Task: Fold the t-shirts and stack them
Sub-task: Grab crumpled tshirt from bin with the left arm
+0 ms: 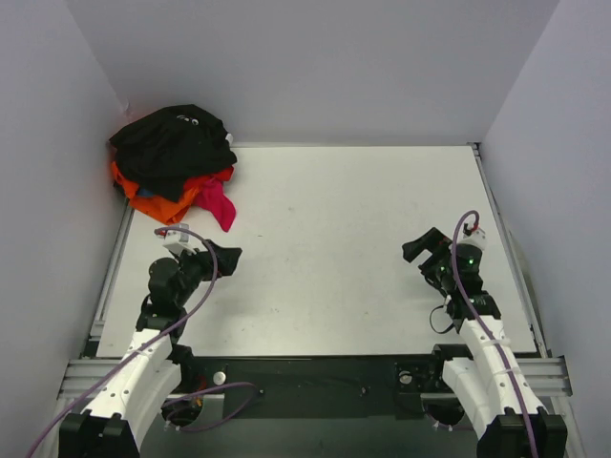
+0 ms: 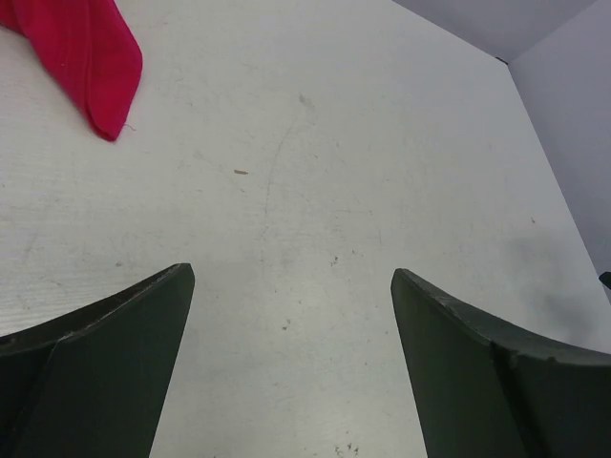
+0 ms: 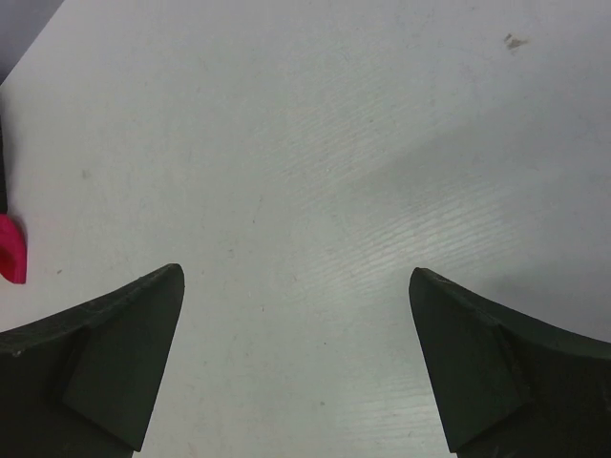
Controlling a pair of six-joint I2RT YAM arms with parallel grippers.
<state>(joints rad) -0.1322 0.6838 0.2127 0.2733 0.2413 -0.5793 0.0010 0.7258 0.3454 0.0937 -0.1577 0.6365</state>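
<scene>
Over in the far left corner of the worktop (image 1: 344, 239), the t-shirts (image 1: 174, 167) lie in one crumpled, unfolded heap against the two walls. The black t-shirt (image 1: 172, 143) sits on top and covers most of the heap. Orange cloth (image 1: 158, 202) spreads out from under its near edge, a red fold (image 1: 215, 177) shows at its right side, and a magenta piece (image 1: 218, 205) trails furthest toward the middle of the worktop. A small glimpse of blue sits between the black and the orange, too small to say more.

Just nearer than the heap, but apart from it, the left tool (image 1: 229, 256) hangs above the worktop with its fingers spread wide and gripping no cloth. In its wrist view the left tool (image 2: 291, 277) frames white surface, with the magenta tip (image 2: 91, 57) at the upper left.

Well across on the right side, the right tool (image 1: 417, 246) is also spread wide, with white surface between its fingers in its own view (image 3: 296, 272), where a sliver of magenta (image 3: 10, 250) shows at the left edge.
</scene>
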